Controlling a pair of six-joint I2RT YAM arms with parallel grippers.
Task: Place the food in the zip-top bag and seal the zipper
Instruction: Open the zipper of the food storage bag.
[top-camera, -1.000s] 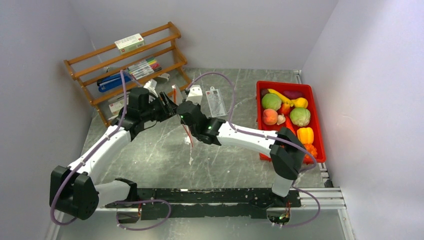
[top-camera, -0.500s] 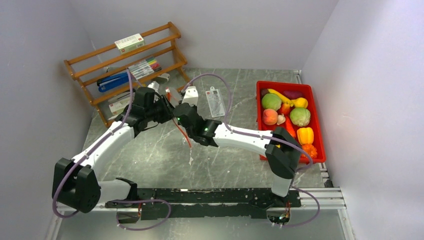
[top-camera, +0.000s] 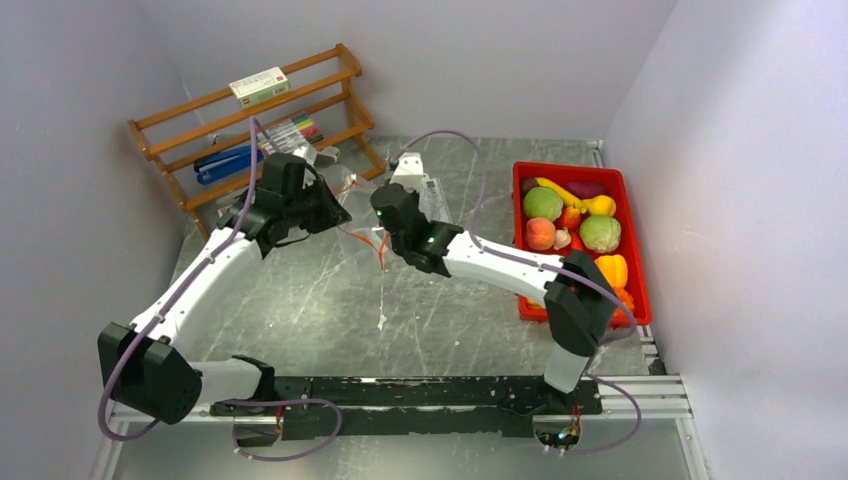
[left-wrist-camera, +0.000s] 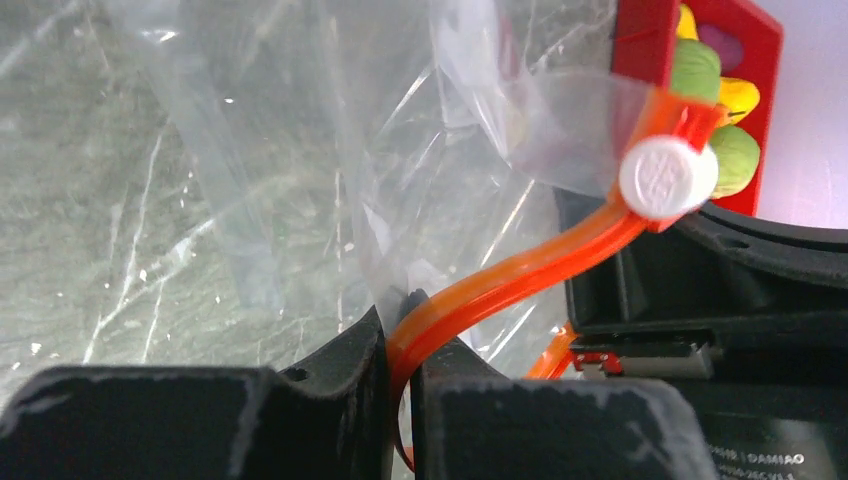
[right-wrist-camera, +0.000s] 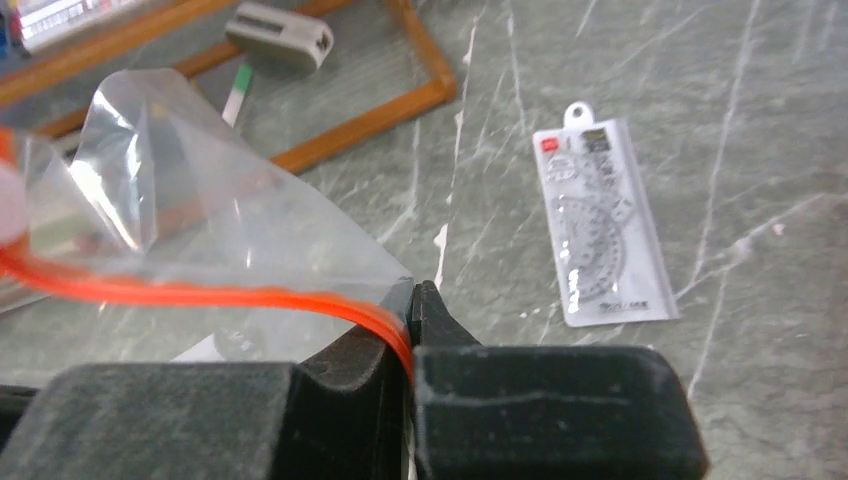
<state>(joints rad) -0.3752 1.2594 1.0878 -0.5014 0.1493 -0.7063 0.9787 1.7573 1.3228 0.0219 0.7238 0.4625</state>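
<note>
The clear zip-top bag (top-camera: 352, 200) hangs crumpled between my two grippers above the table, near the rack. Its red-orange zipper (left-wrist-camera: 520, 280) runs into my left gripper (left-wrist-camera: 400, 310), which is shut on it; a white slider (left-wrist-camera: 665, 178) sits on the strip further along. My right gripper (right-wrist-camera: 412, 295) is shut on the zipper (right-wrist-camera: 200, 293) too, with bag film (right-wrist-camera: 220, 200) spreading left. From above, the left gripper (top-camera: 333, 213) and right gripper (top-camera: 383, 212) stand close together. The food (top-camera: 543, 203) lies in the red tray (top-camera: 568, 169) at the right.
A wooden rack (top-camera: 250, 130) with pens and boxes stands at the back left, just behind the grippers. A flat white printed packet (right-wrist-camera: 598, 230) lies on the table behind the right gripper. The red tray holds green balls, a peach ball (top-camera: 540, 233), a yellow pepper (top-camera: 611, 270) and a banana.
My left gripper has closed on the zipper. Both grippers have moved toward the back of the table and slightly apart, and the bag now spreads between them.
</note>
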